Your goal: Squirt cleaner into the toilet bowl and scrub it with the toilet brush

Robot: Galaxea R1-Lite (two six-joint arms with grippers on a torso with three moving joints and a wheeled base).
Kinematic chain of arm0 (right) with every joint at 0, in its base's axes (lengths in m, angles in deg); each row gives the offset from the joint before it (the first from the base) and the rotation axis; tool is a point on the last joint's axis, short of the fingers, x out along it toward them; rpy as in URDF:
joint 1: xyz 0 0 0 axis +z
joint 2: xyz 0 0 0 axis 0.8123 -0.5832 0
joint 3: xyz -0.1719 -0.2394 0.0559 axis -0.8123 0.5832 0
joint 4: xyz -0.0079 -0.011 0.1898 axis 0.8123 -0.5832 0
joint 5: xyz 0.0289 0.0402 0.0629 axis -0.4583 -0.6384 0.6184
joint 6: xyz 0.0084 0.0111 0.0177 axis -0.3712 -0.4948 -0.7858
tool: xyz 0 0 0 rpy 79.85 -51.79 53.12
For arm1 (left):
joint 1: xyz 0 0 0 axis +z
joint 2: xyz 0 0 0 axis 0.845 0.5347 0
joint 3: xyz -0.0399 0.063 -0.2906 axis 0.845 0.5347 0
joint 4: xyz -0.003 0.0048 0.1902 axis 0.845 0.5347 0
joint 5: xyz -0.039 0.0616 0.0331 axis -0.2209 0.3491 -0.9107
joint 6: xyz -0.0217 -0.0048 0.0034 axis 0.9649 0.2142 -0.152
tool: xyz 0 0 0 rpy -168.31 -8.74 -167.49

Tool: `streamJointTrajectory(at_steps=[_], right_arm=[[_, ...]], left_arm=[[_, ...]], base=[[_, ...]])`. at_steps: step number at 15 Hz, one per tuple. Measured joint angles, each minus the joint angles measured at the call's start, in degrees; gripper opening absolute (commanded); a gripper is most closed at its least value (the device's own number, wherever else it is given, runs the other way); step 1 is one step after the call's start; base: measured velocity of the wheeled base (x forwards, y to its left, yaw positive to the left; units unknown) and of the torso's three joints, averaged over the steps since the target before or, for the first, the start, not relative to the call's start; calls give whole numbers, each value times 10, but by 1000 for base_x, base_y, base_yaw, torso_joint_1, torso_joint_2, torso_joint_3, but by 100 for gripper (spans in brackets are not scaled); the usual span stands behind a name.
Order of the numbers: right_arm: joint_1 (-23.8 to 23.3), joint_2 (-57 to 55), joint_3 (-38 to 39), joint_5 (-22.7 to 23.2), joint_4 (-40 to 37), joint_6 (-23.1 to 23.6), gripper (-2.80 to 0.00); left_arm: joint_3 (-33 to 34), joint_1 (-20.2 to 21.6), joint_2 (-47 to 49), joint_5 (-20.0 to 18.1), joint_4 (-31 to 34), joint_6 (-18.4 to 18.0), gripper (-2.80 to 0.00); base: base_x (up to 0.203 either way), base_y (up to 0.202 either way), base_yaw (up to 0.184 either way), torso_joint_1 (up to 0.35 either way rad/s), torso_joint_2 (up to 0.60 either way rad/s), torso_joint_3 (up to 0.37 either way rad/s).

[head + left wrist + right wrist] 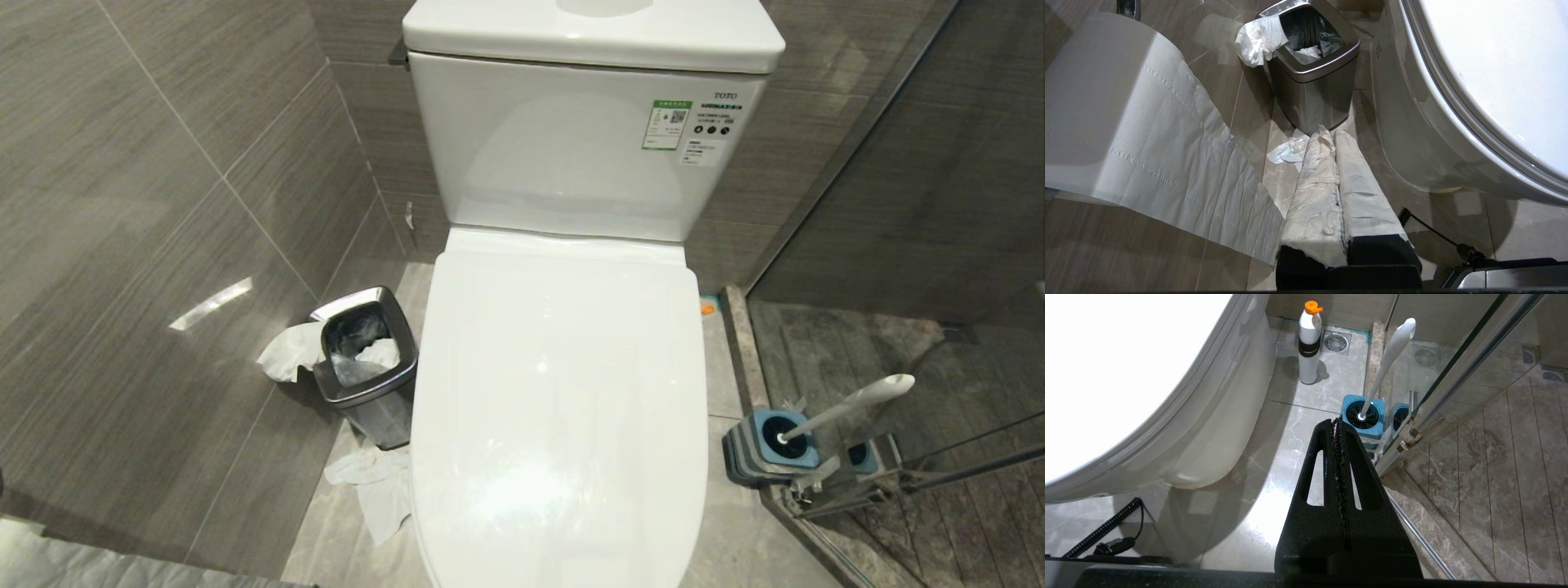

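We find the toilet bowl (563, 457) with its lid (559, 392) down, so the basin is covered and no cleaner shows anywhere on the ceramic. The toilet brush (849, 406) stands on the floor to our right, its bristle head seated in the blue-and-grey holder (767, 449), its handle leaning toward the glass shower door (898, 204). A white bottle with an orange cap (1309, 343) stands further back beside the toilet base, in full view only in the right wrist view.

Neither arm appears in the head view. The left gripper (1331, 132) hangs low beside the steel bin (1314, 77), its tissue-wrapped fingers pressed together and holding nothing. The right gripper (1336, 422) points toward the holder, jaws likewise together and empty.

Hazards we judge from here:

- Lid: it must be raised first. Squirting onto the shut lid wastes cleaner and wets the outside.
- Brush: the handle leans near the glass door and its metal frame. A careless approach could knock it against the glass or tip the holder.
- Left side: hanging toilet paper (1167, 143) and loose tissue on the floor (1290, 149) lie close to the left gripper and could snag on its wrapping.
- Bottle: tall and narrow, it may topple if nudged off-centre.
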Motion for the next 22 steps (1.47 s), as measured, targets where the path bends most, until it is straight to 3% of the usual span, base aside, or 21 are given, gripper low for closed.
streamJointTrajectory(at_steps=[22], right_arm=[[0, 0, 0, 0, 0, 0, -280]], left_arm=[[0, 0, 0, 0, 0, 0, -280]], base=[[0, 0, 0, 0, 0, 0]])
